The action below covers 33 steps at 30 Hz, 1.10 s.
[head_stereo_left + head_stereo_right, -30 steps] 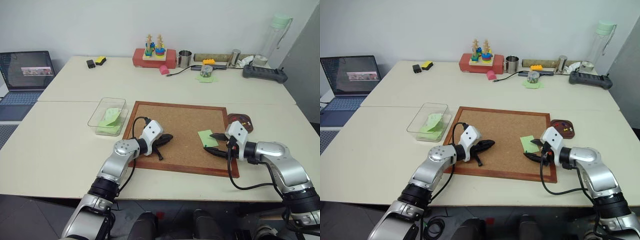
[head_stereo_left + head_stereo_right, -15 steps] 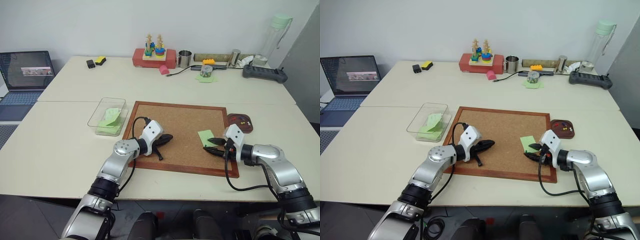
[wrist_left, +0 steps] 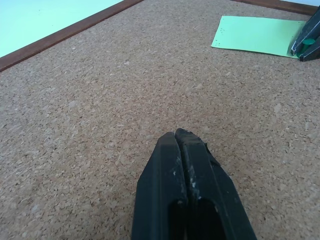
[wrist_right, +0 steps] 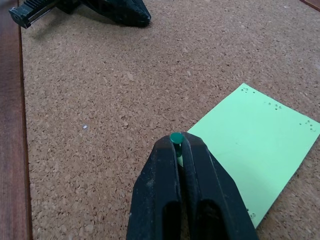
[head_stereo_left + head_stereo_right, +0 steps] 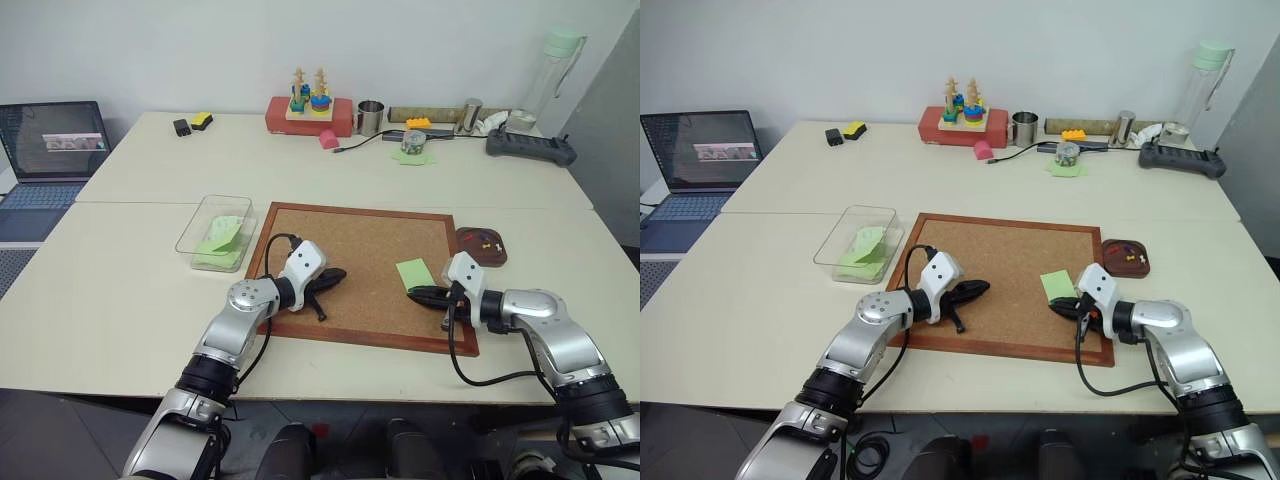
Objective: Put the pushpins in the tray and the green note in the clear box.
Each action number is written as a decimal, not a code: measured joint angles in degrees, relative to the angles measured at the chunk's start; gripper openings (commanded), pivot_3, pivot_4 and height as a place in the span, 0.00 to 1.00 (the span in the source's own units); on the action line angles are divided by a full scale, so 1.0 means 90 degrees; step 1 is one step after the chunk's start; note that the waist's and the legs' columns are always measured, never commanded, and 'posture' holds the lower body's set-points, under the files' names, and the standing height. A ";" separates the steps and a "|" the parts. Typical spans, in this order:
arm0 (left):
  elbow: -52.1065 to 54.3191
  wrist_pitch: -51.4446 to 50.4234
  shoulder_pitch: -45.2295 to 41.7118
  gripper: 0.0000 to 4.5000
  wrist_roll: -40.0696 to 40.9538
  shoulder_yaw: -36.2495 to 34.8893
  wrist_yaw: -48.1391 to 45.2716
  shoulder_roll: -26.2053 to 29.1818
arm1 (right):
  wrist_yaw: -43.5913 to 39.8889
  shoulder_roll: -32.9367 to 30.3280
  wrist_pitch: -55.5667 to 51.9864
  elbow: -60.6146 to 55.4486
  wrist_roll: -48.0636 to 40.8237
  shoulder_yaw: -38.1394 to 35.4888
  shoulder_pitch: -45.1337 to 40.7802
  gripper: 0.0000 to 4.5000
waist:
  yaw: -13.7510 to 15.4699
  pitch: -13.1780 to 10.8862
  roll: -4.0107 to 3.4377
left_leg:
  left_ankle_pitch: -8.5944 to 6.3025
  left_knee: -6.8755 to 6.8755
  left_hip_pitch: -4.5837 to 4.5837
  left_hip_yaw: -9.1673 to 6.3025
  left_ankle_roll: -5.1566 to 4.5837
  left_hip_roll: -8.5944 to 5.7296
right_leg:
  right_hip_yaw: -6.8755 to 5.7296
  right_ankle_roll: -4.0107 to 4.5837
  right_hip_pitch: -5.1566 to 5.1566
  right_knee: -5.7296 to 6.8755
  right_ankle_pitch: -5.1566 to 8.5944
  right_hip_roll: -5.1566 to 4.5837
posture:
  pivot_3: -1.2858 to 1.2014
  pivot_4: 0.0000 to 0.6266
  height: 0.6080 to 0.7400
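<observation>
Right gripper (image 4: pixel 176 142) is clamped on a green pushpin (image 4: pixel 175 138) at the near corner of the green note (image 4: pixel 252 150), lower right of centre on the corkboard (image 5: pixel 360 250) in the head views. Pin head sits between the fingertips, so my read is the pin is gripped but not yet pulled; can't tell if its point is out of the cork. Note lies flat, its body running away from the claw toward the board's middle; pinholes along its far edge. Left gripper (image 3: pixel 182 142) is pressed together on nothing, hovering just above bare cork left of centre, well apart from the note, so the right arm is clearly the nearer one. Key relation for the next move: the tray (image 5: pixel 470 238) sits just off the board's right edge, up and right of the right claw, with a few pushpins (image 5: pixel 486 241) already in it, so that's a short carry. The clear box (image 5: pixel 195 232) is off the board's left edge, middle left of frame, with green paper already inside; the left arm is the closer one to it once the note is free.
</observation>
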<state>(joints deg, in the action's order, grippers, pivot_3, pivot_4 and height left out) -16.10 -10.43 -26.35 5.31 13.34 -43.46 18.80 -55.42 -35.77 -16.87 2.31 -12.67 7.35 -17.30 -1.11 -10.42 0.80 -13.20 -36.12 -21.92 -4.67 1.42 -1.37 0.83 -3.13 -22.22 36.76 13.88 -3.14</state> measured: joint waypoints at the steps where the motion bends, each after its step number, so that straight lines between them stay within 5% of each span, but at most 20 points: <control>1: 0.0002 0.0003 0.0001 0.00 0.0000 0.0005 -0.0002 0.0000 | -0.0022 -0.0023 -0.0006 -0.0035 -0.0012 -0.0010 -0.0001 0.00 | 0.0008 0.0000 0.0000 | 0.0000 0.0001 0.0000 0.0000 0.0000 0.0000 | 0.0000 0.0000 -0.0001 0.0000 0.0001 0.0000 | 0.52 0.24 1.00; 14: -0.0084 0.0065 -0.0010 0.00 0.0158 -0.0203 0.0031 -0.0165 | -0.0465 -0.0349 -0.0099 -0.0868 -0.0452 -0.0305 -0.0472 0.00 | 0.0073 -0.0005 0.0008 | 0.0000 0.0004 -0.0001 -0.0005 0.0000 0.0001 | 0.0000 0.0003 -0.0005 -0.0001 0.0004 -0.0002 | 0.52 0.24 1.00; 24: 0.1846 -0.2603 0.0390 0.41 0.2510 -0.1490 -0.0246 -0.0100 | -0.0086 0.0025 0.0790 -0.0735 0.0150 -0.0109 -0.0738 0.00 | 0.0060 -0.0043 0.0042 | 0.0008 0.0007 -0.0124 -0.0011 0.0046 0.0003 | 0.0002 0.0021 -0.0135 0.0016 -0.0006 0.0000 | 0.52 0.24 1.00; 33: 0.2601 -0.4439 0.0587 0.78 0.4380 -0.2115 0.0506 -0.0835 | 0.0046 -0.0030 0.3743 -0.0214 0.1361 0.0234 -0.0999 0.00 | 0.0084 -0.0044 0.0045 | -0.0007 0.0004 -0.0115 0.0005 0.0034 -0.0001 | -0.0001 -0.0009 -0.0120 0.0011 0.0014 0.0000 | 0.52 0.24 1.00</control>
<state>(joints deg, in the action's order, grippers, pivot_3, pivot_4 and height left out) 7.31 -50.38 -21.07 44.72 -5.69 -38.91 11.28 -55.01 -36.05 16.82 0.38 -0.43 9.46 -26.29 -0.36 -10.82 1.20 -13.26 -36.09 -22.96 -4.63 1.72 -1.38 0.83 -3.21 -23.30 36.86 14.01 -3.13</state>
